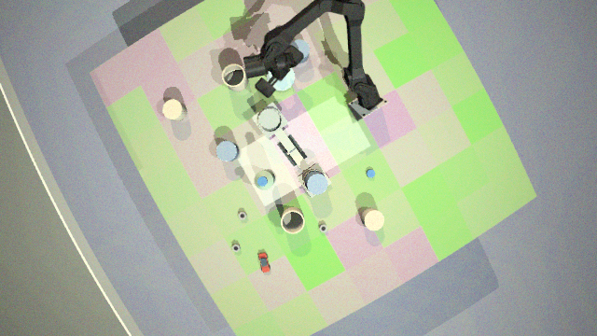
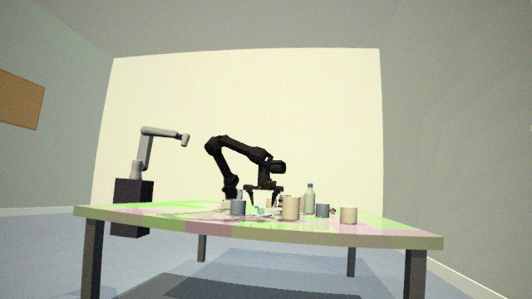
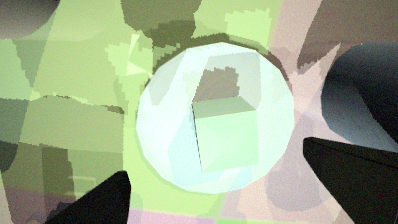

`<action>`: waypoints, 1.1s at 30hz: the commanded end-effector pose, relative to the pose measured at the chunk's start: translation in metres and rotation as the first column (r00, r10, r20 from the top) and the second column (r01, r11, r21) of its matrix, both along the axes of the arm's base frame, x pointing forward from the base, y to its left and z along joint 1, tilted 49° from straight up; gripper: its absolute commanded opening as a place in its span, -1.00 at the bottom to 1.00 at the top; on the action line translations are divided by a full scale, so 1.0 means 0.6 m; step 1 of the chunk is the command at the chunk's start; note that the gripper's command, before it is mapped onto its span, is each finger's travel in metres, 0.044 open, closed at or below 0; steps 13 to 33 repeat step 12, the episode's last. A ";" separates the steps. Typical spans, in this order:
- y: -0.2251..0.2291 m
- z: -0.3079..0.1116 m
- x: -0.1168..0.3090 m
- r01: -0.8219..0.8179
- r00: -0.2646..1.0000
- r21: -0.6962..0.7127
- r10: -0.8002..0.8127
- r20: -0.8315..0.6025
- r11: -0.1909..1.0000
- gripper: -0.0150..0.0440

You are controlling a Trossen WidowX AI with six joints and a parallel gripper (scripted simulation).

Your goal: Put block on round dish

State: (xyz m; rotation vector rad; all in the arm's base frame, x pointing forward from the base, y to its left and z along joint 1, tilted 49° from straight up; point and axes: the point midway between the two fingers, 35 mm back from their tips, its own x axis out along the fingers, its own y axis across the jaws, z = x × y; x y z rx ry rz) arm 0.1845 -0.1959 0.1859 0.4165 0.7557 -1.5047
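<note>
The pale green block (image 3: 227, 142) (image 2: 261, 211) sits on the round dish (image 3: 160, 100) (image 1: 286, 84), near its middle. My gripper (image 3: 218, 163) (image 2: 263, 203) is open and empty, its fingertips wide apart on either side of the block and dish. One blue-grey cup (image 1: 316, 184) stands on the near end of the balance (image 1: 291, 149) in the top view. The other end's pan (image 1: 270, 119) carries no cup. No cup is above the dish. The arm hides the block in the top view.
A blue-grey cylinder (image 1: 300, 50) (image 3: 350, 95) stands close beside the dish, and an open beige cylinder (image 1: 233, 77) on its other side. Another blue-grey cylinder (image 1: 227, 151), a green bottle (image 2: 309, 201), beige cylinders (image 1: 173, 109) (image 1: 374, 219) and a red toy car (image 1: 264, 262) stand farther off.
</note>
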 end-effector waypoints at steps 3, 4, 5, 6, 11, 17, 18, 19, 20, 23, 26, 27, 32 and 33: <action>0.038 0.043 -0.001 0.021 1.000 -0.018 -0.021 0.000 1.000 1.00; 0.038 0.043 -0.001 0.021 1.000 -0.018 -0.021 0.000 1.000 1.00; 0.038 0.043 -0.001 0.021 1.000 -0.018 -0.021 0.000 1.000 1.00; 0.040 0.045 0.000 0.020 1.000 -0.017 -0.020 0.000 1.000 1.00; 0.093 0.088 0.010 0.009 1.000 -0.009 -0.009 0.003 1.000 1.00; 0.095 0.090 0.010 0.008 1.000 -0.009 -0.008 0.004 1.000 1.00; 0.095 0.090 0.010 0.008 1.000 -0.009 -0.008 0.004 1.000 1.00; 0.095 0.090 0.010 0.008 1.000 -0.009 -0.008 0.004 1.000 1.00; 0.095 0.090 0.010 0.008 1.000 -0.009 -0.008 0.004 1.000 1.00; 0.095 0.090 0.010 0.008 1.000 -0.009 -0.008 0.004 1.000 1.00; 0.095 0.090 0.010 0.008 1.000 -0.009 -0.008 0.004 1.000 1.00; 0.095 0.090 0.010 0.008 1.000 -0.009 -0.008 0.004 1.000 1.00; 0.095 0.090 0.010 0.008 1.000 -0.009 -0.008 0.004 1.000 1.00; 0.095 0.090 0.010 0.008 1.000 -0.009 -0.008 0.004 1.000 1.00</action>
